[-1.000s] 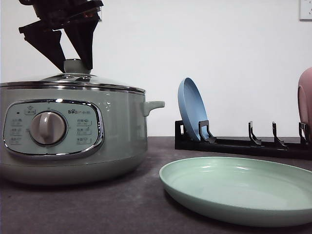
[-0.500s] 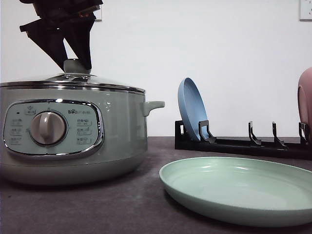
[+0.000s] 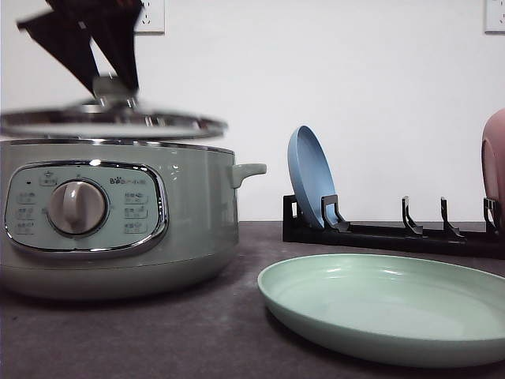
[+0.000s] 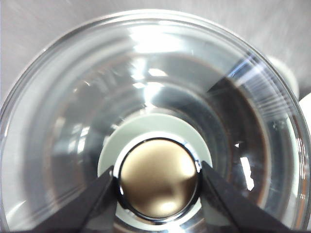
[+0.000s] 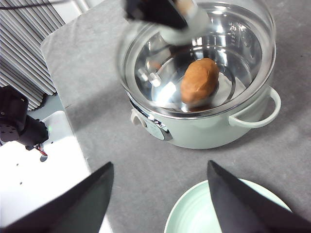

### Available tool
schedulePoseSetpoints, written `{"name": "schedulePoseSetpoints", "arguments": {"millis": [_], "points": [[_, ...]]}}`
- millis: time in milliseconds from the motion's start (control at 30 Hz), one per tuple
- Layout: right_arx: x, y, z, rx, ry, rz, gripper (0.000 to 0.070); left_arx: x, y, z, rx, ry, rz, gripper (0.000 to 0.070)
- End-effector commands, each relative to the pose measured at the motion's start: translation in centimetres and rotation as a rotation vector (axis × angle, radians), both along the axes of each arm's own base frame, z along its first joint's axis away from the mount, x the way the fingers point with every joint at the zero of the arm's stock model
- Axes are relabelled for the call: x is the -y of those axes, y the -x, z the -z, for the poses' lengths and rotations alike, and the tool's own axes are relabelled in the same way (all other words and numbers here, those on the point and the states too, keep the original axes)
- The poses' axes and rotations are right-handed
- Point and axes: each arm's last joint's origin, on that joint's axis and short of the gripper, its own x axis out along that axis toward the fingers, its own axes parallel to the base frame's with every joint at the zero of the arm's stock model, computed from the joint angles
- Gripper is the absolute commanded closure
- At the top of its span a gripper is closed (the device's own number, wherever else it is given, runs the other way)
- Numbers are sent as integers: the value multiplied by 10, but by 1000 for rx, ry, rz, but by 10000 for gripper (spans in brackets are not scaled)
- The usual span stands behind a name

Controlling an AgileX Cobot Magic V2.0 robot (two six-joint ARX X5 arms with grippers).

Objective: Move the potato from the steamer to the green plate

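— Grey surface, lower frame; left claw clamped on lid knob, right claw spread wide
— Potato inside steamer; slipping lid might crack green plate

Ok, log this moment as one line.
left tool: shut on lid knob, lid raised off steamer | potato: inside steamer | right tool: open | green plate: bare

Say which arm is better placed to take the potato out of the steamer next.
Probably the right. The left hand is shut on the lid knob, holding the glass lid just above the steamer. The right hand is open and empty, hanging above the table with the potato and green plate in sight.
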Motion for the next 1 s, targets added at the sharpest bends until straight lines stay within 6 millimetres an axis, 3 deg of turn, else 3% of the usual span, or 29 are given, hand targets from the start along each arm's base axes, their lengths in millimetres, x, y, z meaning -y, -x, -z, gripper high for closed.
{"name": "schedulePoseSetpoints", "arguments": {"millis": [0, 267, 533, 700, 967], "points": [[-2, -1, -4, 20, -4, -8, 318, -5, 7, -20, 84, 33, -14, 697], [-2, -1, -4, 17, -6, -7, 318, -41, 41, -51, 195, 5, -146, 697], [-2, -1, -4, 7, -9, 3, 318, -81, 68, -65, 240, -75, -351, 698], [-3, -2, -4, -6, -19, 16, 318, -98, 74, -66, 228, -88, -430, 698], [-10, -7, -1, -42, -21, 51, 311, -108, 74, -66, 220, -95, -478, 698]]}}
